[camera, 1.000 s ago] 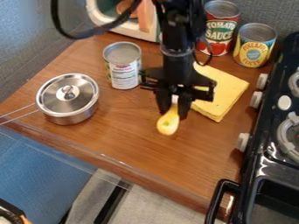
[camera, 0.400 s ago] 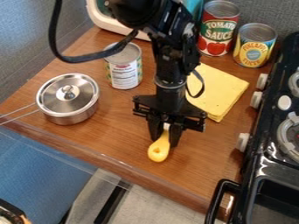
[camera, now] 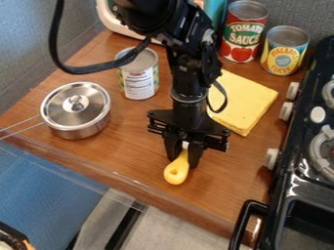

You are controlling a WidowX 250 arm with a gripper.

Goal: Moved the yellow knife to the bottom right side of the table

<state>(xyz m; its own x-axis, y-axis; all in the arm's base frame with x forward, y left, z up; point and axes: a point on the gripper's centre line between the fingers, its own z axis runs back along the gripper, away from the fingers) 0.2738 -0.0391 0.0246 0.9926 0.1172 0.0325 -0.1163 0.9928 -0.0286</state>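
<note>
Yellow knife point(camera: 177, 170) between claw's point(camera: 184, 156) 2 fingers

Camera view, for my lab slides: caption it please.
Gripper holding a yellow knife between a lidded saucepan and the stove.

The black arm point(camera: 186, 66) comes in from the view's top edge, a bulky, rounded joint point(camera: 140, 17) uppermost, and runs down through the middle in a chain of dark links. Below them the wrist point(camera: 189, 100) hangs close to upright, with a pale ring round it. A thick black cable point(camera: 52, 41) swings out in a wide loop on the view's left and curves back to the arm; a thinner one point(camera: 225, 100) bows out beside the wrist on the other side. Under the wide, flat crosspiece point(camera: 163, 121), the end effector point(camera: 183, 156) points downward, its two dark fingers drawn in, with only a narrow space between them.
</note>
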